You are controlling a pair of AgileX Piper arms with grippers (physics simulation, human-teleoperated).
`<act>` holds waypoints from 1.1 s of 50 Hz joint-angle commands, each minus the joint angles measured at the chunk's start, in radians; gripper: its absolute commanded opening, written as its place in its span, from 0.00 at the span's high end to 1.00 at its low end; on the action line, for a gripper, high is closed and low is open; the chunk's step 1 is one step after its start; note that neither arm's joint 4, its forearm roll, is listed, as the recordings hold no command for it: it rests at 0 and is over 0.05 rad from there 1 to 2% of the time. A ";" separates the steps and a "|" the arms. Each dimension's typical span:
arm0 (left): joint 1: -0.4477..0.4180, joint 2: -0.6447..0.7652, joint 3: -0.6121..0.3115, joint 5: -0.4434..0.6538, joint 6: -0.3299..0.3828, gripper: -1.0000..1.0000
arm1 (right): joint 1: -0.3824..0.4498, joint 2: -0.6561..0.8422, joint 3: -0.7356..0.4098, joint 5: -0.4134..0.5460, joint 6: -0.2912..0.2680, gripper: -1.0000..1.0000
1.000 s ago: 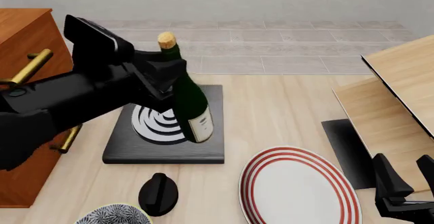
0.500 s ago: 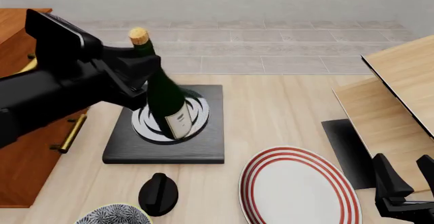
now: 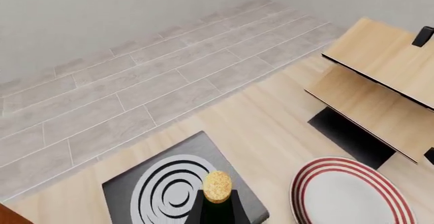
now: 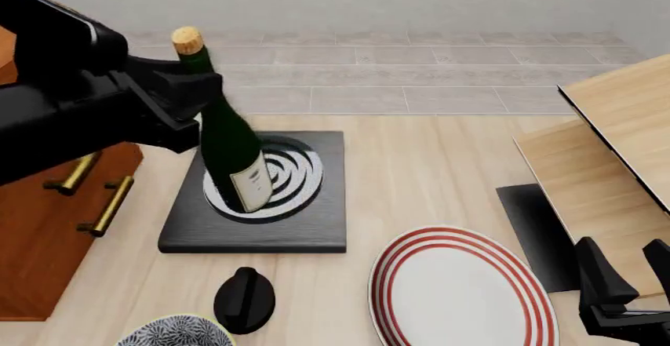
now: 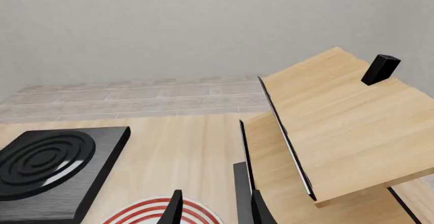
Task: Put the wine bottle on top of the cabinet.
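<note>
1. While the left wrist view looks down past the cork of the wine bottle (image 3: 218, 187), that cork sits over the dark square block (image 3: 135, 193) with white rings; the gripper's own fingers show at the bottom edge, either side of the cork. A red-striped plate (image 3: 352, 196) lies beside the block on the pale wood surface (image 3: 271, 112), with bare surface running on to the grey tiled floor (image 3: 135, 82). Pale light-wood boards (image 3: 379, 82) stand beyond the plate.

2. As the front view shows it, the left gripper (image 4: 194, 99) is closed around the wine bottle (image 4: 225, 142) just below the neck, holding it tilted, cork towards 11 o'clock, base hanging over the ringed block (image 4: 314, 228). The cabinet (image 4: 52, 228) stands at 9 o'clock, its brass handles (image 4: 105, 205) facing the block; its top is mostly hidden behind the arm. At 6 o'clock lie a black knob (image 4: 244, 299) and a patterned bowl rim (image 4: 172, 330); the plate (image 4: 460, 291) is at 5 o'clock. The right gripper (image 4: 628, 283) rests at the lower right corner, fingers parted and holding nothing.

3. From the right wrist view, the right gripper (image 5: 213, 209) has its fingers apart around empty air above the plate's edge (image 5: 149, 211). The boards (image 5: 339, 127) fill one side, a small black block (image 5: 379, 69) standing on them; the ringed block (image 5: 61, 163) lies across open surface.
</note>
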 commanded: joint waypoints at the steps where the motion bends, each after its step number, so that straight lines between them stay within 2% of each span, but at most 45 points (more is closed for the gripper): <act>1: 0.013 -0.014 -0.037 0.063 0.018 1.00 | 0.000 0.000 0.000 0.000 0.000 0.00; 13: 0.039 0.007 -0.149 0.174 0.021 1.00 | 0.000 0.000 0.000 0.000 0.000 0.00; 35: 0.046 0.016 -0.231 0.302 0.059 1.00 | 0.000 -0.001 0.000 0.000 0.000 0.00; 44: 0.075 0.012 -0.311 0.377 0.066 1.00 | 0.000 -0.001 0.000 0.000 0.000 0.00; 51: 0.097 -0.003 -0.323 0.399 0.073 1.00 | 0.000 0.000 0.000 0.000 0.000 0.00; 55: 0.109 0.012 -0.379 0.432 0.076 1.00 | 0.000 -0.001 0.000 0.000 0.000 0.00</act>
